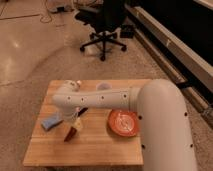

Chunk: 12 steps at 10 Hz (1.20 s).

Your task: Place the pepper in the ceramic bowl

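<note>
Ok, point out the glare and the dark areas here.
Camera view: bright glare on the floor upper left; the background upper right is dark; the table is warmly lit; the tool, low over the table's left side by the blue sponge, is well lit, the pepper dark beneath it.
</note>
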Each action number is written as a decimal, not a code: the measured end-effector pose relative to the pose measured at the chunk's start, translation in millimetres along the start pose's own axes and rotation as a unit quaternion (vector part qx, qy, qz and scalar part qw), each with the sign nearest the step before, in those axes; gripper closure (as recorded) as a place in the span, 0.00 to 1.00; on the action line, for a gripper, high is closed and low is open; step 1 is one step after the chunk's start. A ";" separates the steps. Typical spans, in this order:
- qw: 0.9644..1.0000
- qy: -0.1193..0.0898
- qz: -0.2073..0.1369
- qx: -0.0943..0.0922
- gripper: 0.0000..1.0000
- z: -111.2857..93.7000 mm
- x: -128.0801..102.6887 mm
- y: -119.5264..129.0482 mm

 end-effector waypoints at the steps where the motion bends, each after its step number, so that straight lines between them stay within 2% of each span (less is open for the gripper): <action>1: 1.000 0.000 0.000 -0.003 0.20 3.6 -0.6 0.9; 3: 1.000 0.000 0.001 -0.014 0.21 11.3 -2.1 4.5; 4: 1.000 0.000 0.002 -0.018 0.27 14.1 -2.5 5.8; 6: 1.000 -0.001 0.002 -0.026 0.47 20.0 -3.7 8.9; 7: 1.000 -0.002 0.002 -0.029 0.53 21.9 -4.2 9.9; 8: 1.000 -0.002 0.004 -0.031 0.68 24.2 -5.3 12.1; 11: 1.000 -0.003 0.016 -0.016 0.97 19.6 -1.8 17.2; 12: 1.000 -0.004 0.019 -0.010 1.00 17.1 -0.9 17.4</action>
